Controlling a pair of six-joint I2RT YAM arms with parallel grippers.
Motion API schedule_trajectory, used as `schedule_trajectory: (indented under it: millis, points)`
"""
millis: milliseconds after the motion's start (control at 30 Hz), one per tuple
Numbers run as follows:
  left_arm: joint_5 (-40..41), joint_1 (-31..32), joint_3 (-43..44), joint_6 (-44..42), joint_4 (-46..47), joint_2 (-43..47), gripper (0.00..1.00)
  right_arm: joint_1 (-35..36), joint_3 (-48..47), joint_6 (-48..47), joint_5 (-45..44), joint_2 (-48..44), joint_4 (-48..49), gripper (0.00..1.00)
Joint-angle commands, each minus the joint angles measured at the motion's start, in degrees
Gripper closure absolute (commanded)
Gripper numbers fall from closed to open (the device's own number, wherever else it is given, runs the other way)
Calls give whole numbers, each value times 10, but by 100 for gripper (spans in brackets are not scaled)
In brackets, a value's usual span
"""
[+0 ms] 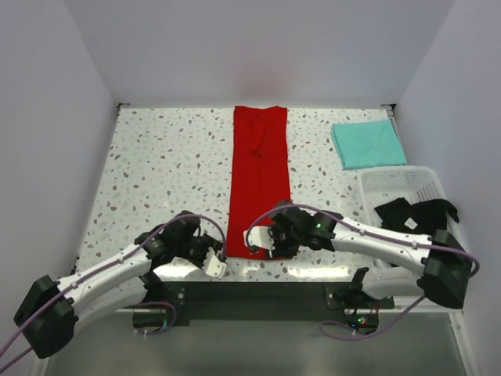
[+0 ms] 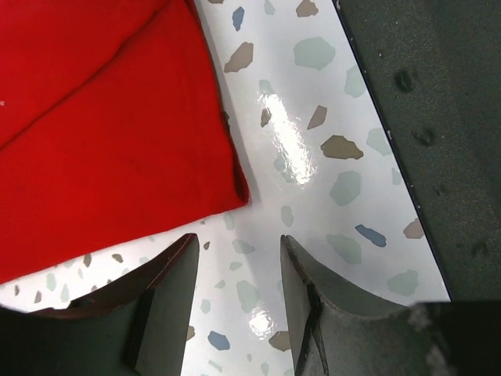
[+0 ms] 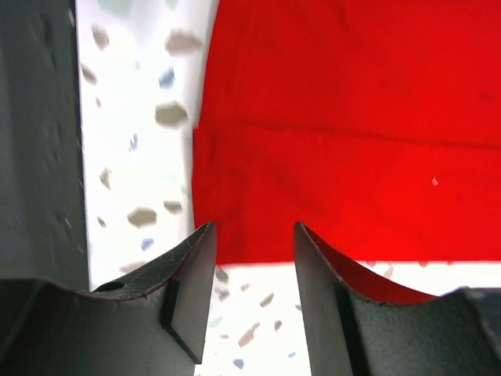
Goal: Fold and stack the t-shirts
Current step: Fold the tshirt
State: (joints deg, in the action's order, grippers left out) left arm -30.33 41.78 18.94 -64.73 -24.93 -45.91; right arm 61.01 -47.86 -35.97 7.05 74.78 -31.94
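The red t-shirt point(image 1: 260, 168) lies folded into a long strip down the middle of the table. Its near left corner shows in the left wrist view point(image 2: 117, 125), and its near hem shows in the right wrist view point(image 3: 352, 133). My left gripper point(image 1: 218, 260) is open and empty over bare table just off that corner point(image 2: 239, 244). My right gripper point(image 1: 264, 240) is open, with its tips over the shirt's near hem point(image 3: 254, 231). The mint-teal t-shirt point(image 1: 368, 143) lies folded at the back right. The black t-shirt point(image 1: 413, 213) sits crumpled in the basket.
A white lattice basket point(image 1: 391, 182) stands at the right edge. The speckled table point(image 1: 172, 164) ends at a dark front strip point(image 1: 258, 294), also seen in the left wrist view point(image 2: 438, 117). White walls close in the back and both sides.
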Motion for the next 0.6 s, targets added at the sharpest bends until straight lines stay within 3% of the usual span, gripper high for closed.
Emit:
schedule_trajectory:
  millis: [0, 200, 567]
  points:
    - [-25, 3, 23, -16, 66, -47, 50, -24, 44, -127, 12, -71, -37, 53]
    - [-25, 16, 11, -44, 118, -93, 54, -44, 144, -202, 22, -140, 6, 54]
    - [-14, 44, -2, -58, 176, -145, 58, -45, 189, -249, 41, -83, 75, 53]
